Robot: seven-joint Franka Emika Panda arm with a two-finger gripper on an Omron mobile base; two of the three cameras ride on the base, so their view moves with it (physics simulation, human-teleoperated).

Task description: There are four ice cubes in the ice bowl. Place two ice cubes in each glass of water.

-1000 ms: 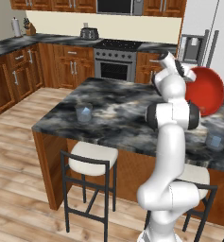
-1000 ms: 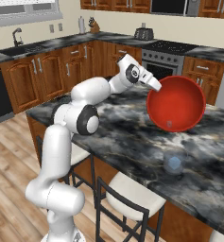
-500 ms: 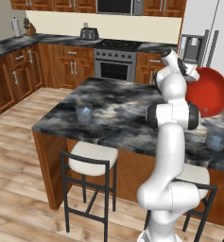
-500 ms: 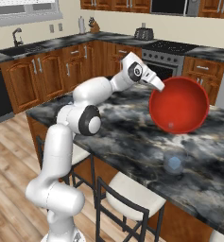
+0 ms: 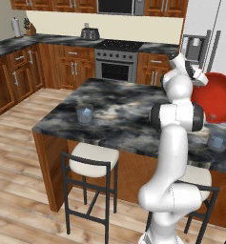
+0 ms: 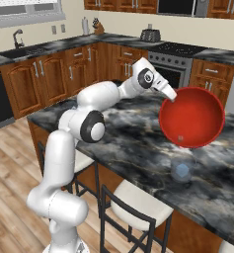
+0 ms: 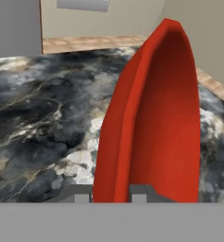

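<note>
Ice bowl (image 6: 192,117) hangs steeply tipped above the bench (image 6: 138,143), its rim clamped in the closed pincer (image 7: 111,191). One glass (image 6: 181,171) beneath the bowl holds a pale cube; a second glass (image 5: 84,113), well apart from the bowl, also shows one. Judged about halfway.

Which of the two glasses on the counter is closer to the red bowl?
The glass at the counter's right end, just below the tilted red bowl. The other glass stands far off, near the left end.

Ice bowl (image 5: 218,101) cut by the left base view's right edge (its left part behind the arm)
</note>
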